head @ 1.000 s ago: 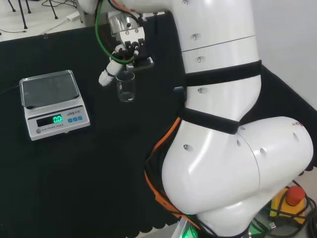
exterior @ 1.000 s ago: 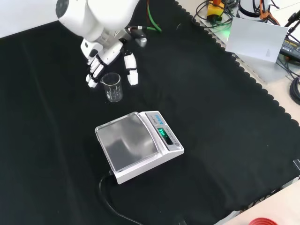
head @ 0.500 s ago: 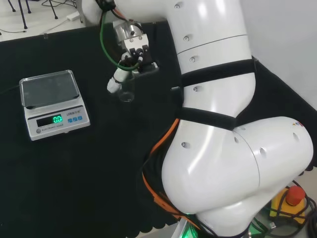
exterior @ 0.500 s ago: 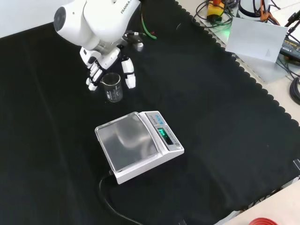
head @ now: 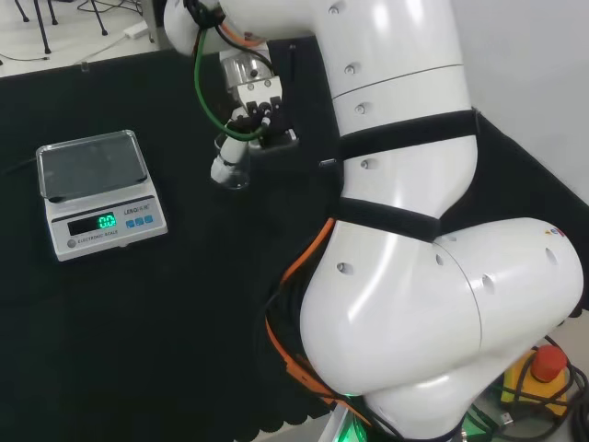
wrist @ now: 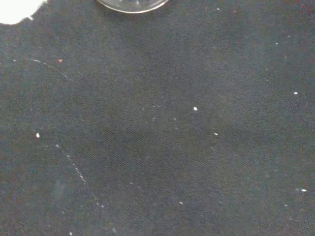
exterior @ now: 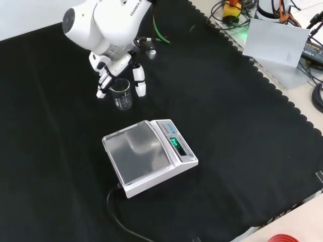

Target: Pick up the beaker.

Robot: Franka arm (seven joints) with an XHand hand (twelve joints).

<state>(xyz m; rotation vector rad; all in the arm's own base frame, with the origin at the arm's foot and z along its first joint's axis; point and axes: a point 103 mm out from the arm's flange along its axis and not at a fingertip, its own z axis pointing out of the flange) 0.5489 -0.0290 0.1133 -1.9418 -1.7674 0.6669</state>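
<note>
A small clear glass beaker (exterior: 122, 96) stands upright on the black cloth, behind the scale in the front view. The black and white hand (exterior: 117, 68) hangs just over it. Its fingers (exterior: 103, 86) reach down along the beaker's left side and the thumb (exterior: 139, 85) along its right side, all fairly straight, so the beaker sits between them. From the head camera the beaker (head: 236, 172) is half covered by a white finger (head: 224, 166) of the hand (head: 247, 99). The wrist view catches the beaker's edge (wrist: 132, 5) and a white blur of the hand (wrist: 14, 9).
A white digital scale (exterior: 149, 156) with a steel pan and a lit green display sits in front of the beaker in the front view; in the head view the scale (head: 97, 190) is at the left. Its black cable (exterior: 121, 222) trails toward the cloth's near edge.
The hand has sunk lower over the beaker, so its fingers and thumb now reach down both sides of the glass. The beaker and the scale have stayed put.
</note>
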